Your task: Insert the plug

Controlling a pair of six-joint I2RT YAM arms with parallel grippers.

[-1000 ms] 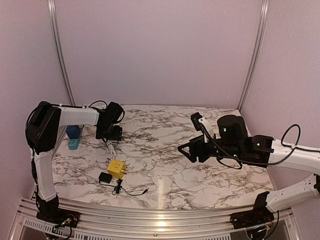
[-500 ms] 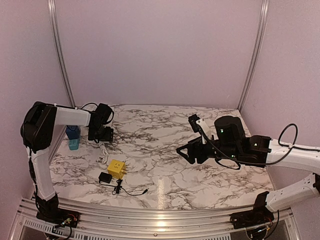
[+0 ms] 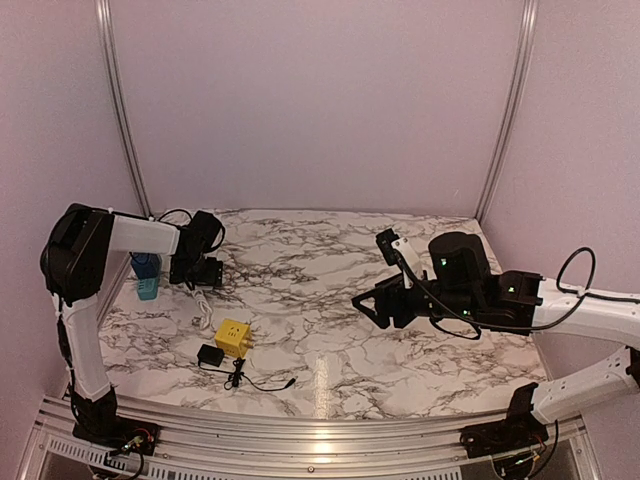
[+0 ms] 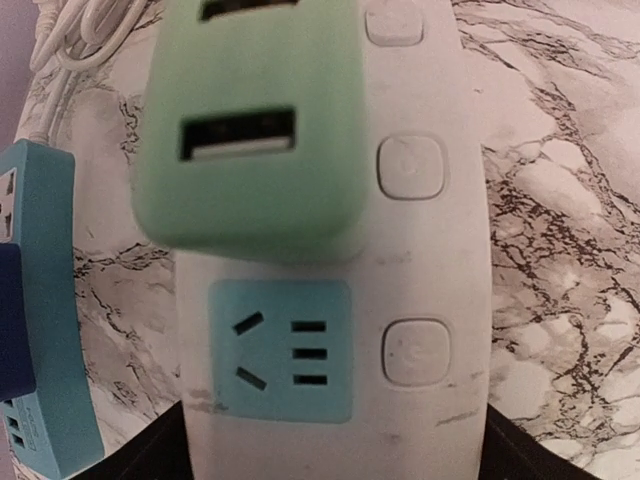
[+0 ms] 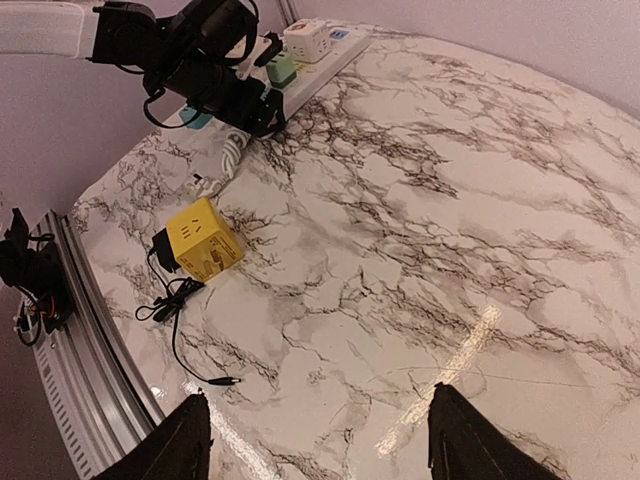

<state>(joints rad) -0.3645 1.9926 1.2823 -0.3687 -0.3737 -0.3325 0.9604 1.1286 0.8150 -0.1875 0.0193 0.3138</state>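
Note:
My left gripper (image 3: pixel 197 266) is open around the near end of a white power strip (image 4: pixel 430 300); its black fingers (image 4: pixel 150 455) flank the strip on both sides. The strip carries a green adapter (image 4: pixel 250 130) and a free light-blue socket (image 4: pixel 280 350). It also shows in the right wrist view (image 5: pixel 318 62). A yellow cube socket (image 3: pixel 233 337) lies on the marble with a black plug adapter (image 3: pixel 210 355) beside it; the adapter's thin cable ends in a barrel tip (image 3: pixel 289 382). My right gripper (image 3: pixel 368 300) is open and empty, hovering over mid-table.
A blue power strip (image 3: pixel 147 276) lies at the left wall, seen beside the white strip in the left wrist view (image 4: pixel 40 300). The white strip's cable (image 3: pixel 205 300) trails toward the yellow cube. The metal rail (image 3: pixel 300 425) runs along the near table edge.
My left gripper has moved left toward the wall. My right gripper has shifted slightly left.

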